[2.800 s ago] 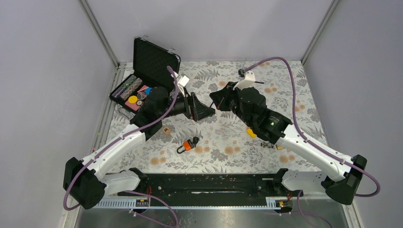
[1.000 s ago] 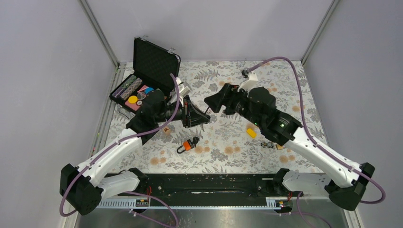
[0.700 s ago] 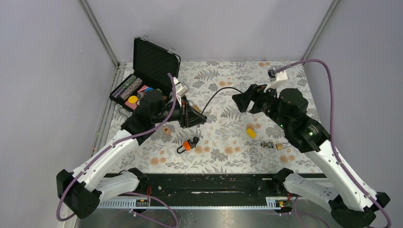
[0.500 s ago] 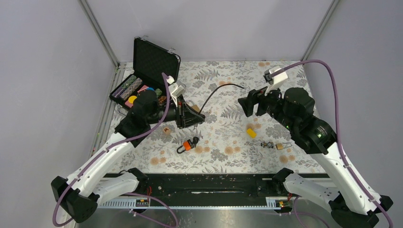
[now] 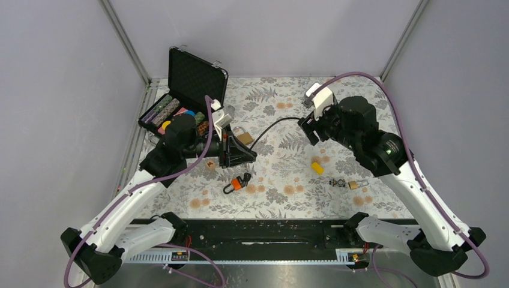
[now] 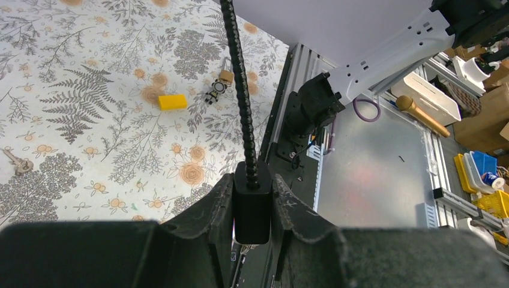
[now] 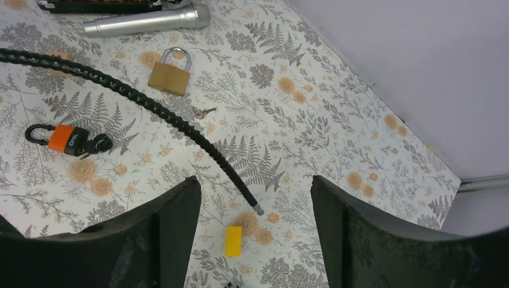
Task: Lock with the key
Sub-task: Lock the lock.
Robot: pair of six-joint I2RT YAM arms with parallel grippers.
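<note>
Black cable lock (image 6: 251, 207): body clamped btwn the L gripper (image 6: 252, 183) fingers, which squeeze it from both sides. It is held up off the mat (image 5: 360, 114), left of centre. Its cable (image 5: 273, 124) leaves the body and arcs toward back-right. The free tip (image 7: 258, 211) is up in the air, by the R gripper's fingers. Tip is unplugged, well apart from the body.

R gripper (image 7: 252, 186) hangs by that tip, fingers spread wide, nothing in them. From R wrist cam the tip shows in the gap btwn the fingers.

The key (image 7: 204, 112) lies flat on the mat below the cable's mid-run, near a brass padlock (image 7: 170, 77) that also lies flat.

Further out:
- orange carabiner lock (image 5: 238, 183), on the near side of L gripper
- yellow block (image 5: 317, 167), centre-right
- small padlock (image 5: 351, 183), right of the block, toward the front rail (image 5: 270, 231)
- silver microphone (image 7: 147, 23), beyond the brass padlock
- open case (image 5: 192, 78), back-left corner, close to the L wall track

Widest bare mat is back-right, under R arm. A second strip runs btwn the carabiner lock and the front rail.
</note>
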